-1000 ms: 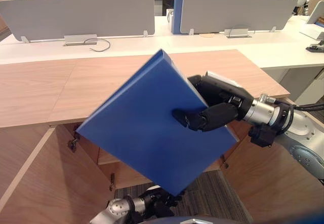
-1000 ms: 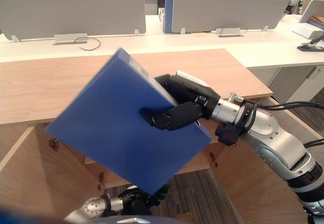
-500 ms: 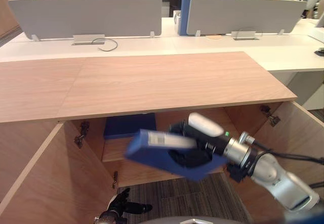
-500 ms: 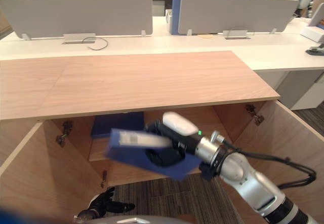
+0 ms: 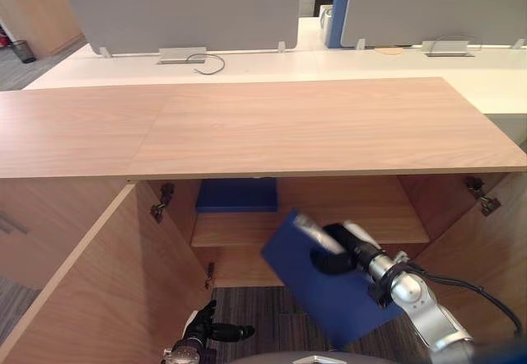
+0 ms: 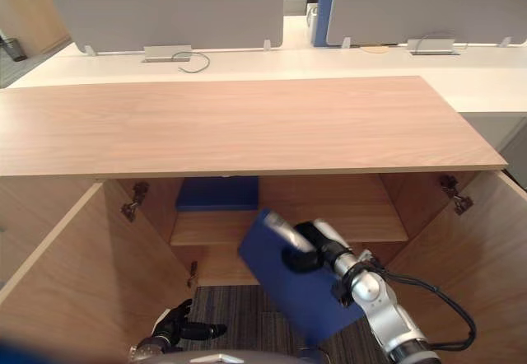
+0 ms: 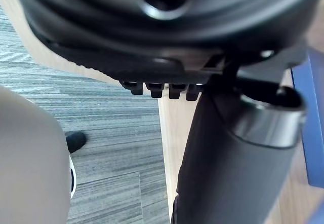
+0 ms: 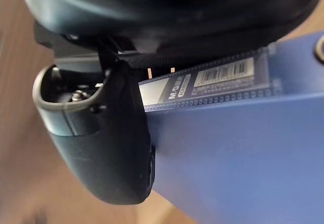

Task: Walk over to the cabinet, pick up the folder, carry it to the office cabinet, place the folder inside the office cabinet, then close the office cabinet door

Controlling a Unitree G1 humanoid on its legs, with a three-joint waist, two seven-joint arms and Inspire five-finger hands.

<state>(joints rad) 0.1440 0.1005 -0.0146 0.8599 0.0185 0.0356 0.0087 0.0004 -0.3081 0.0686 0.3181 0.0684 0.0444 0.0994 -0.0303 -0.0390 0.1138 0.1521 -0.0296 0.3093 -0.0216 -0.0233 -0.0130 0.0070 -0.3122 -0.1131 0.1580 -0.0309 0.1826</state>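
**Folder at the open office cabinet**
The blue folder (image 5: 338, 294) hangs tilted just before the office cabinet (image 5: 329, 125) shelf (image 5: 370, 220), with the right hand (image 5: 336, 257) clamped on its upper edge. A second folder (image 5: 236, 194) lies flat on that shelf. The left hand (image 5: 206, 329), fingers relaxed, sits low over the carpet (image 5: 272, 323).

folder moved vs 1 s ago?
Yes. The blue folder, gripped by the right hand, has dropped: it overlapped the cabinet top before; now it sits below that top's front edge, at the open compartment.
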